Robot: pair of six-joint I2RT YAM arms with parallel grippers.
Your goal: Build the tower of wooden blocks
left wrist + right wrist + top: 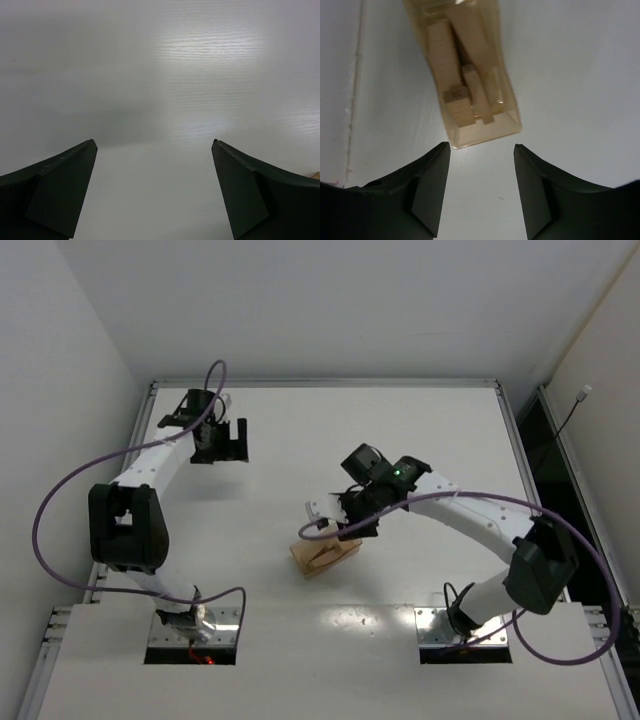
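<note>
Wood blocks [322, 558], small plain light-tan rectangular pieces, lie loose in a shallow translucent tan tray [300, 552] near the middle of the white bench [420, 420]; I judge the tower not begun, with every block left to stack; the right gripper [343, 532] hangs above the tray's far side; the left gripper [222, 452] sits well apart, toward the far-left corner.

Left wrist: left gripper [154, 145] spread wide, grasping nothing; no blocks in sight.

Right wrist: right gripper [481, 147] parted and empty, tips just short of the tray's [485, 137] end wall; blocks [452, 55] lie jumbled inside.
</note>
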